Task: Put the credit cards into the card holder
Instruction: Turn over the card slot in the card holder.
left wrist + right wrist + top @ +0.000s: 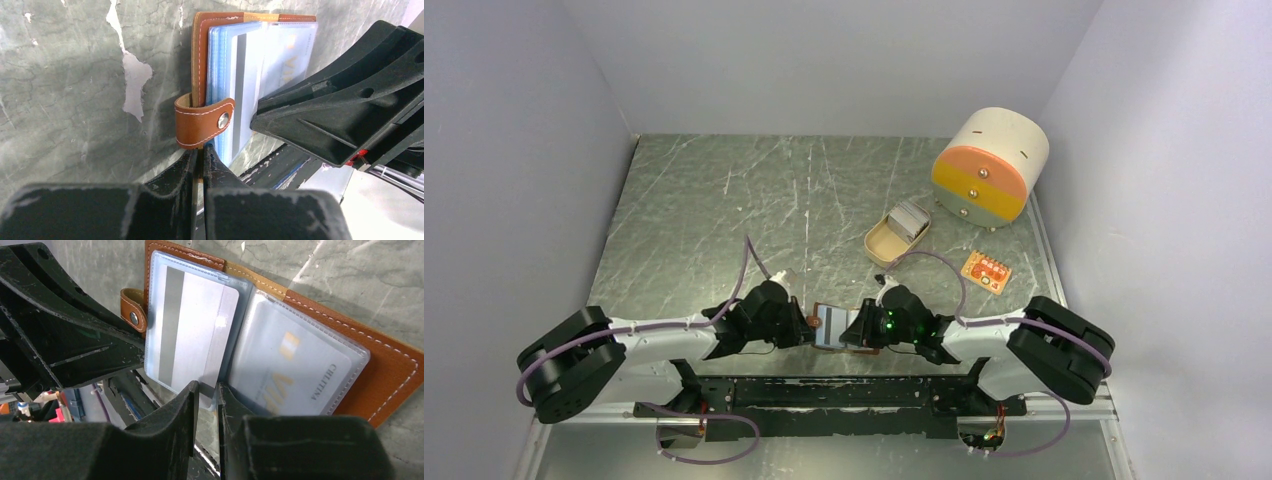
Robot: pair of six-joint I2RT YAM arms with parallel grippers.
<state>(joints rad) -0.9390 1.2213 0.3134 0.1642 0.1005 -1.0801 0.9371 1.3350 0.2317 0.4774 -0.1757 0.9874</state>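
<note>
Grey-green marbled surface [724, 220] fills the booth between white walls, and the card holder [834, 326] lies open at its near edge, between the two arms. The left gripper [200, 152] is clamped tight on the holder's brown cover edge [204, 122], pinning it in place. The right gripper [207, 390] sits at the opposite side, its jaws narrow and astride the near short edge of a striped credit card [192, 335]. A slit shows between them, so I cannot tell whether they actually pinch. That card lies dead ahead of the right gripper, its long axis running straight away from the fingers into the clear sleeve [244, 292], seemingly most of the way in. A push along that axis, against the left gripper's hold, looks like what is called for. More credit cards [911, 217] sit stacked in the tan dish [879, 245], well apart on the right arm's side.
</note>
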